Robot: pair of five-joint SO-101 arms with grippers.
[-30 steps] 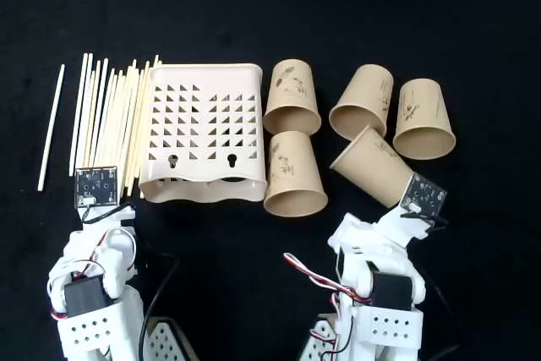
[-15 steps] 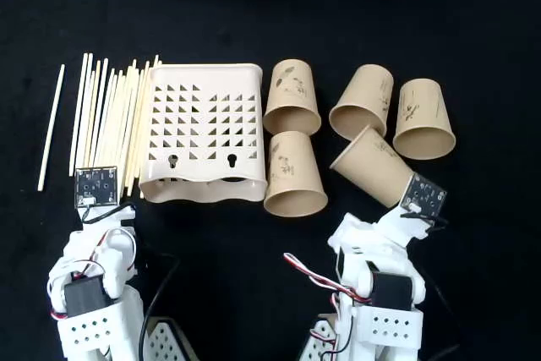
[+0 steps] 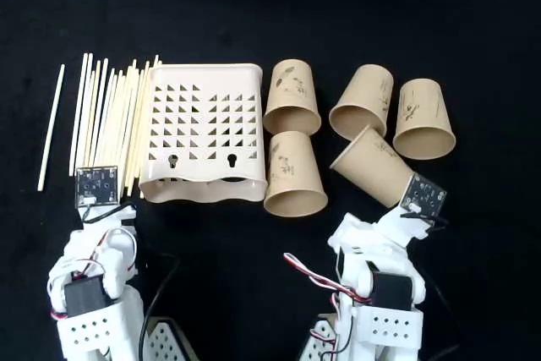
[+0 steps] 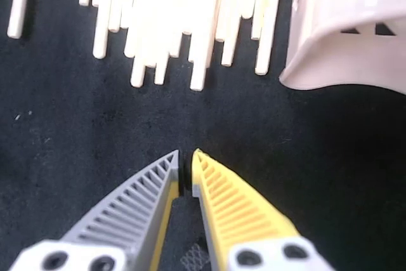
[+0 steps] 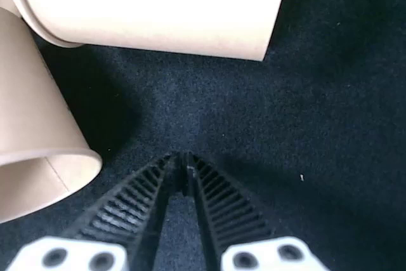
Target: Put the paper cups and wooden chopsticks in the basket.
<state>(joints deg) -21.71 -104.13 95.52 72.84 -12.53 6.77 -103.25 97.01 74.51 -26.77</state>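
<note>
The left gripper (image 4: 185, 155) and the right gripper (image 5: 184, 157) are both closed tight on nothing, so the left should open wide over the chopsticks (image 3: 106, 120) lying toward the left edge of the table (image 3: 490, 31) beside the basket (image 3: 203, 128), with the paper cups (image 3: 293, 177) on its other side.

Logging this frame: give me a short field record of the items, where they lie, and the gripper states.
basket: lying on its side, perforated face up, between the chopsticks and the cups
chopsticks: bundle lying flat beside the basket
stray chopstick: lying apart from the bundle, on the side away from the basket
paper cups: five, all on their sides, outside the basket
left gripper: jaws shut, empty, short of the chopstick ends
right gripper: jaws shut, empty, close to two cups
</note>
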